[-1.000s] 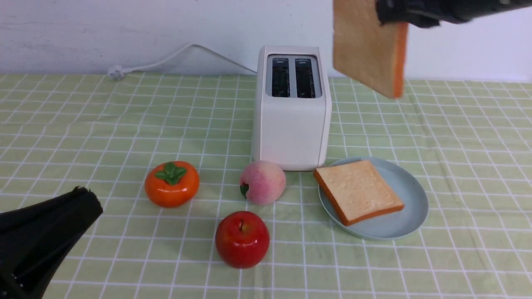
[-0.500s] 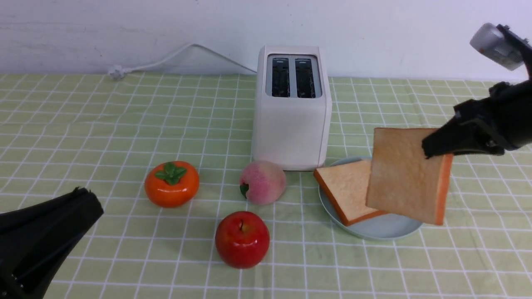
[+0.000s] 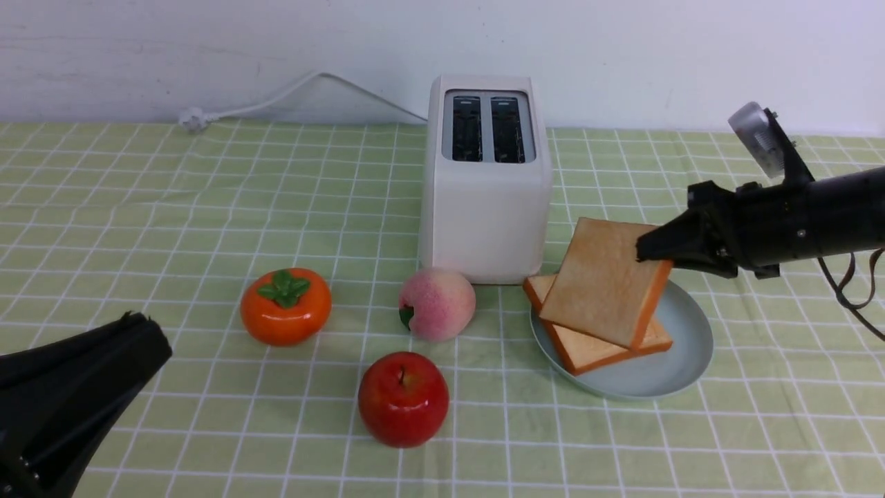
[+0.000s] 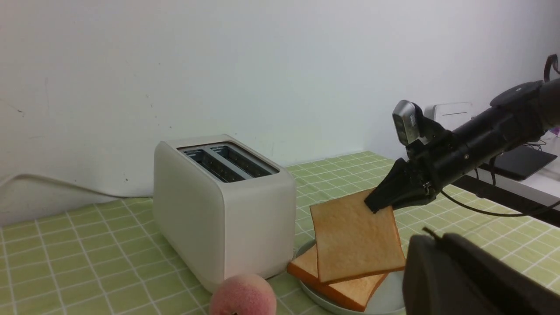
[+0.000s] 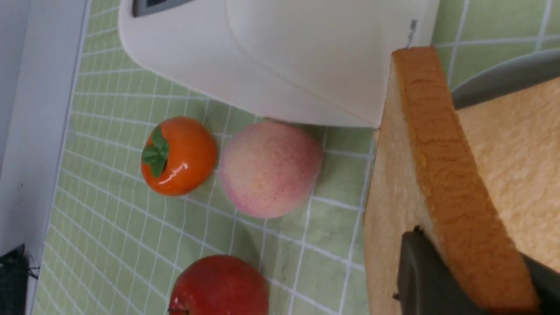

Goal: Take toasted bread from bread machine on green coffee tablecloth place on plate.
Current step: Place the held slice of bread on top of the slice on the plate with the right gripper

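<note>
My right gripper is shut on the upper corner of one slice of toasted bread. This slice tilts down over the pale blue-green plate, its low edge at or just above a second slice lying flat there. In the right wrist view the fingers clamp the crust edge of the held slice. The white bread machine stands behind the plate on the green coffee tablecloth, both slots empty. My left gripper rests shut and empty at the near left.
An orange persimmon, a pink peach and a red apple sit left of the plate, the peach close to the toaster's front. The toaster's white cord trails along the back wall.
My right arm has carried the slice down from high beside the toaster to just over the plate, tilting it flatter onto the other slice. The left arm has stayed still.
</note>
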